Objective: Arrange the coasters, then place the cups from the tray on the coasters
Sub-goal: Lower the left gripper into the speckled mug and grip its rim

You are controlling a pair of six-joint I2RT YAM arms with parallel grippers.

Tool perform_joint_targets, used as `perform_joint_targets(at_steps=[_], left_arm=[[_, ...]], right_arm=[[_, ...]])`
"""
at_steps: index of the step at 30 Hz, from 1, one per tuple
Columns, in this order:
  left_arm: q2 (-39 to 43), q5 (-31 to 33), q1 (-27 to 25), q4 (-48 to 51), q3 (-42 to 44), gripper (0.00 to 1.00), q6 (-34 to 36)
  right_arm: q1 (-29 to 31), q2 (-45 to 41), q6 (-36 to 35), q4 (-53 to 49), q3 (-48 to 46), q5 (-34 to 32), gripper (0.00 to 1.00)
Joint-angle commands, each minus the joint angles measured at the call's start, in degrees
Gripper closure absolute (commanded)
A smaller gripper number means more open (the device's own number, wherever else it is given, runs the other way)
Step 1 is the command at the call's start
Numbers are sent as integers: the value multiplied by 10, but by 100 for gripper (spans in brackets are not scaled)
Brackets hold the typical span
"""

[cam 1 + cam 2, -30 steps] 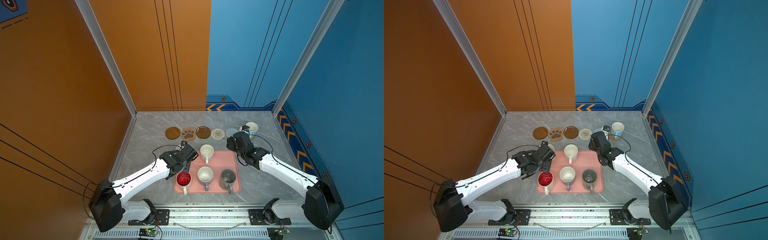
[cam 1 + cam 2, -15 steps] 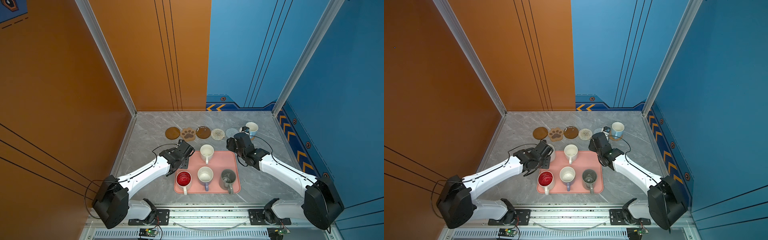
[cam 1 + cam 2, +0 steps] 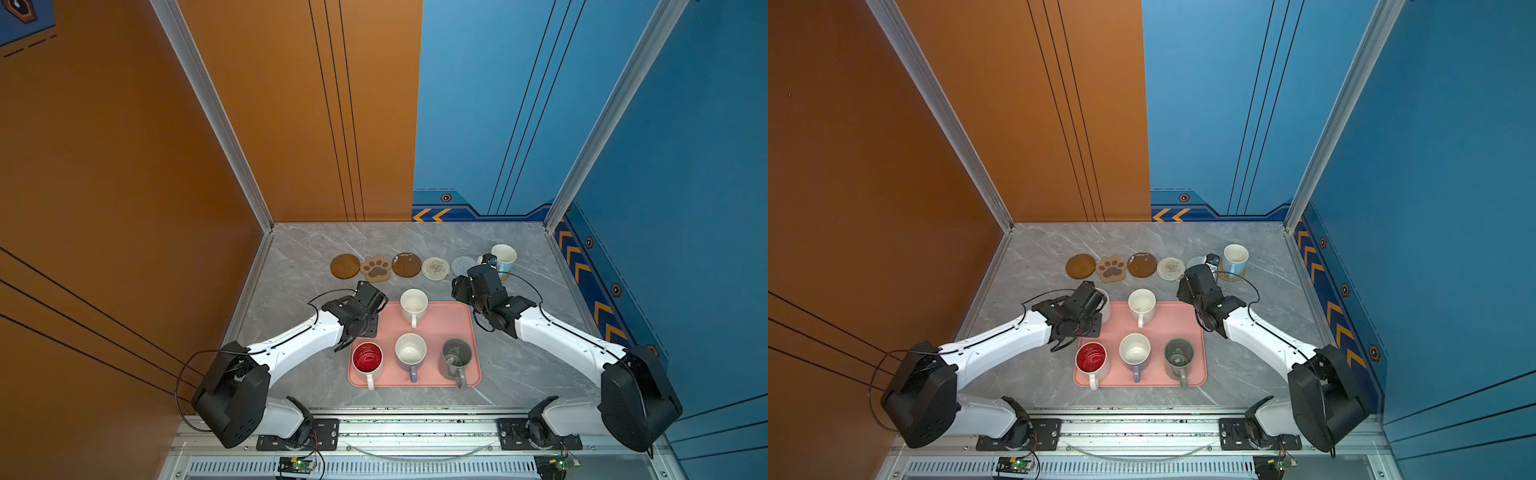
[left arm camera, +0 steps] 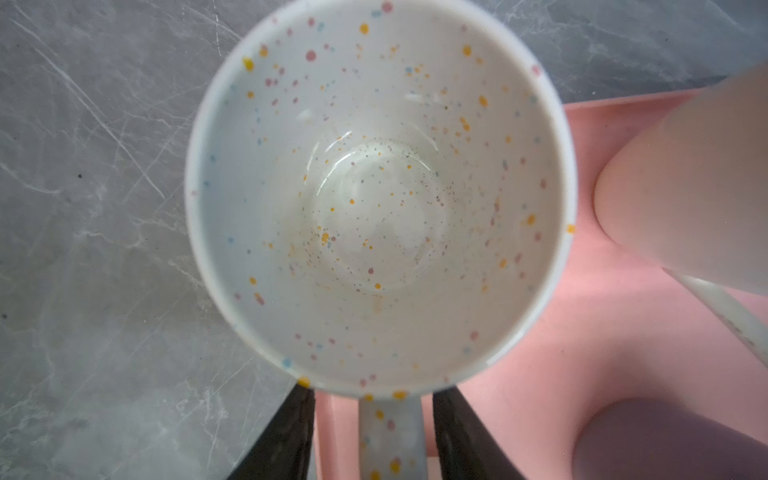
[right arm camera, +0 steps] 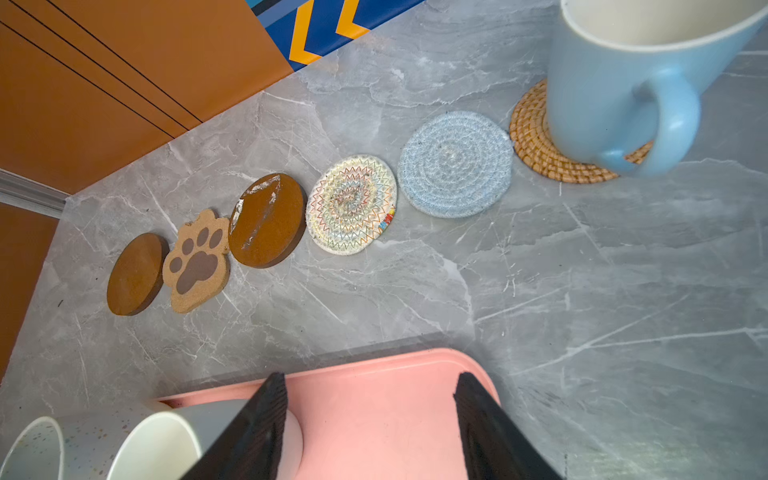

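**Operator:** Report task status from the top views.

**Unit:** In both top views, the six coasters lie in one row along the far side, so arranging appears complete. The light blue cup stands on the rattan coaster at the row's right end. The other five coasters are bare. Four cups stand on the tray. A fifth, the speckled white cup, sits at its far-left corner, mostly hidden under my left gripper. Five placements remain.

**Operator:** Left wrist view?

**Unit:** My left jaws stand half open, one on either side of the speckled cup's handle. Pink tray shows between one finger and the handle. At the other finger, contact is too blurred to confirm. I judge the cup not yet gripped.

**Operator:** Right wrist view?

**Unit:** My right gripper stands wide and empty above the tray's corner, near the blue-grey coaster.
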State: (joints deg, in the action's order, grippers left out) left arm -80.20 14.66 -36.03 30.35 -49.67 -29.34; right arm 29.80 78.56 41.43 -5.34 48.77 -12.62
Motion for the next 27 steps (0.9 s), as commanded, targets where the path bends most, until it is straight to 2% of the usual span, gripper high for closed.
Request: perform_joint_targets(at_steps=[1,10,16,23,27], left_arm=[[-11,-16,10,-16,7,54,13],[-34,-23,21,-20,4,61,9],[-36,-26,23,-20,0,76,13],[-22,-19,25,-12,-3,100,14],[-12,-18,25,-3,-12,100,15]], right_arm=[[-4,4,6,8,-5,7,37],[-10,12,8,3,-3,9,37],[-12,23,9,-1,2,14,37],[-13,24,12,-1,4,23,37],[-15,26,12,-1,5,24,37]])
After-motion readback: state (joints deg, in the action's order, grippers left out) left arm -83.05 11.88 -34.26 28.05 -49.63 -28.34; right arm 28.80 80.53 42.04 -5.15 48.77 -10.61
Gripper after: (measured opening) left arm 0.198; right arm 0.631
